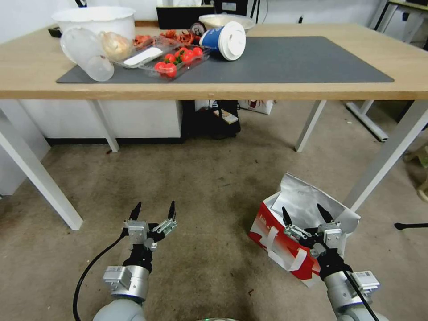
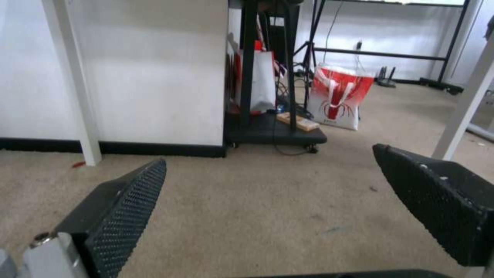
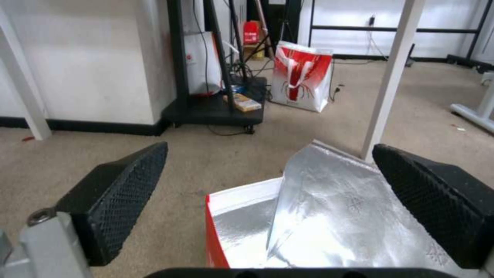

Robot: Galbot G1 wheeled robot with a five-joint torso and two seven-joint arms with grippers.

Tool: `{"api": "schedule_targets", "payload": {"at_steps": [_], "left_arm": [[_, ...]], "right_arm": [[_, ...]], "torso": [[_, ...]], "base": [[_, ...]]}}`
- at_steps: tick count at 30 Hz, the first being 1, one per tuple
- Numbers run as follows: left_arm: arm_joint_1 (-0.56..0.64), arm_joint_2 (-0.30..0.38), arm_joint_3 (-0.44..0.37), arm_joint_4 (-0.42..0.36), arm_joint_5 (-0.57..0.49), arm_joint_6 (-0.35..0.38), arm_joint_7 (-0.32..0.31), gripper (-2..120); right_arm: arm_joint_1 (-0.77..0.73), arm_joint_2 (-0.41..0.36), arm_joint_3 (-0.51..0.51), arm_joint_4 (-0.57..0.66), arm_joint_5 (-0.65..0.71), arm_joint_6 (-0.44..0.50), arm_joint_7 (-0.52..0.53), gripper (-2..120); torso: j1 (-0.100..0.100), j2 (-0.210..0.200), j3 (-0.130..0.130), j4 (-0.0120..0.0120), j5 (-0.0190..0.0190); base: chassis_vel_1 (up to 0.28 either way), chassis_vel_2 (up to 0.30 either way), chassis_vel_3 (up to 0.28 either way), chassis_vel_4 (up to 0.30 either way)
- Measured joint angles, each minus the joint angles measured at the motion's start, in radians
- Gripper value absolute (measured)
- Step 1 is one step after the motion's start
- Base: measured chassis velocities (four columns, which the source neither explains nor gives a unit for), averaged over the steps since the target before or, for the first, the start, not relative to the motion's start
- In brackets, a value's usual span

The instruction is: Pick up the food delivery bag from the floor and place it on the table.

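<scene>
Floor [image 1: 200, 178]: beige carpet with dark stains, spread beneath both tools
Table [image 1: 312, 87]: light wood on white legs, ahead of and above both tools, carrying a dark grey mat [image 1: 290, 60] with food containers and a tipped cup at its left end
Food delivery bag [image 1: 285, 232]: standing on the floor directly under the right tool, mouth open, silver foil lining up, red side and white handles facing the robot, just beside a white table leg
Right tool [image 1: 306, 213]: released, fingers spread wide, poised over the bag's open mouth without touching it
Left tool [image 1: 154, 209]: released, fingers apart, above bare carpet, well left of the bag
</scene>
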State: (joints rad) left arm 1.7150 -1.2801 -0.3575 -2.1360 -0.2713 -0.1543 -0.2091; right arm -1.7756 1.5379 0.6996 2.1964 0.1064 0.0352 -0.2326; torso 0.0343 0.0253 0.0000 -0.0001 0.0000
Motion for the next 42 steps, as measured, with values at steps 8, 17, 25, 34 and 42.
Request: {"api": "schedule_targets", "payload": {"at_steps": [8, 17, 25, 34, 42], "left_arm": [[0.003, 0.001, -0.001, 0.0, 0.001, -0.003, 0.001, 100], [-0.009, 0.001, -0.001, 0.029, 0.008, -0.051, -0.004, 100], [-0.012, 0.004, -0.004, 0.031, 0.043, -0.085, 0.03, 100], [0.004, 0.0, -0.005, 0.005, 0.077, -0.053, 0.053, 100], [0.02, -0.016, -0.011, 0.012, 0.081, -0.079, 0.077, 100]], "right_arm": [[0.003, 0.001, 0.0, -0.003, -0.001, 0.0, 0.0, 100], [0.002, -0.004, 0.002, -0.012, 0.0, 0.003, -0.002, 100], [0.047, -0.172, 0.056, -0.055, 0.077, 0.044, -0.071, 100], [0.153, -0.554, 0.168, -0.249, 0.326, 0.048, -0.348, 100], [0.287, -0.777, 0.108, -0.524, 0.382, 0.063, -0.423, 100]], "torso": [[-0.002, -0.003, 0.0, 0.0, 0.0], [-0.002, 0.0, 0.0, -0.0001, 0.0], [-0.001, 0.003, 0.0, 0.0, 0.0003], [-0.001, 0.005, 0.0, 0.0, 0.0004], [-0.001, 0.006, 0.0, 0.0001, 0.0003]], "base": [[0.0, 0.0, 0.0, 0.0], [0.0, 0.0, 0.0, 0.0], [0.0, 0.0, 0.0, 0.0], [0.0, 0.0, 0.0, 0.0], [0.0, 0.0, 0.0, 0.0]]}}
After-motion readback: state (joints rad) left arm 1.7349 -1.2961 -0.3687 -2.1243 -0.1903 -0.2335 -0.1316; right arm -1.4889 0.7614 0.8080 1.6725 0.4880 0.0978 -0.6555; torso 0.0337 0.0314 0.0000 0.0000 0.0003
